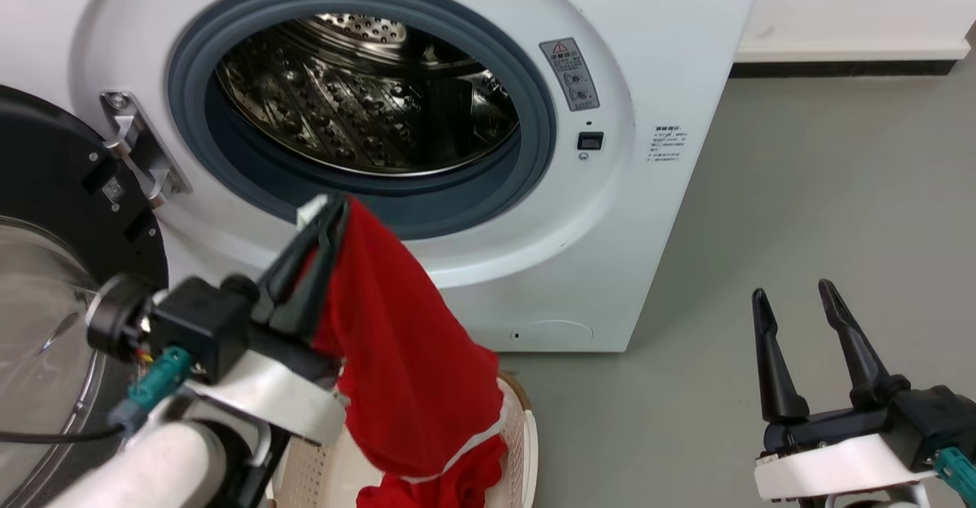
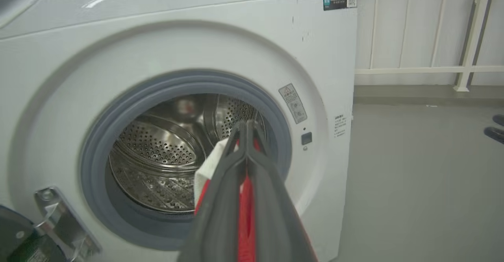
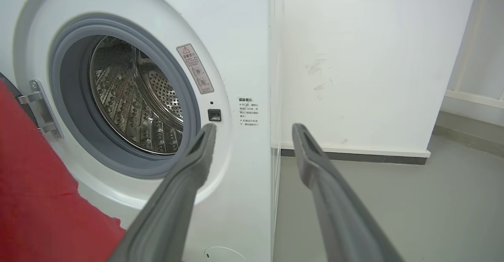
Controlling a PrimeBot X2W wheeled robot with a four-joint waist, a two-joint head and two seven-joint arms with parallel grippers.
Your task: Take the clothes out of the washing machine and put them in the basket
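1. Red cloth is hanging from our left claw (image 1: 329, 214). Its two dark fingers are pressing together on the top edge of the red garment (image 1: 396, 340), and a bit of white trim (image 1: 309, 212) is poking out beside the tips.
2. We are holding that garment just in front of the lower rim of the porthole of the washing machine (image 1: 656, 73), outside the shiny perforated drum (image 1: 366, 104). It is draping downward, and its lower end is reaching into the basket (image 1: 526, 432).
3. We are seeing the basket standing on the grey floor (image 1: 823, 188), close to the front of the machine and below the porthole. A second red piece (image 1: 450, 487) is lying inside it.
4. Along the left wrist view, the left claw (image 2: 246, 126) is standing before the open porthole. The red garment (image 2: 246, 211) is showing between its closed fingers, and the white trim (image 2: 208, 167) is bulging out at their left.
5. Our right claw (image 1: 793, 294) is hovering low on the right, well apart from the basket, with its fingers spread and only floor between them.
6. In its own wrist view, the right claw (image 3: 254, 130) is pointing at the machine's front corner, while the red garment (image 3: 35, 183) is filling the lower left.
7. We are seeing the black-framed glass door (image 1: 46, 188) standing open at the left on its metal hinge (image 1: 137, 149).
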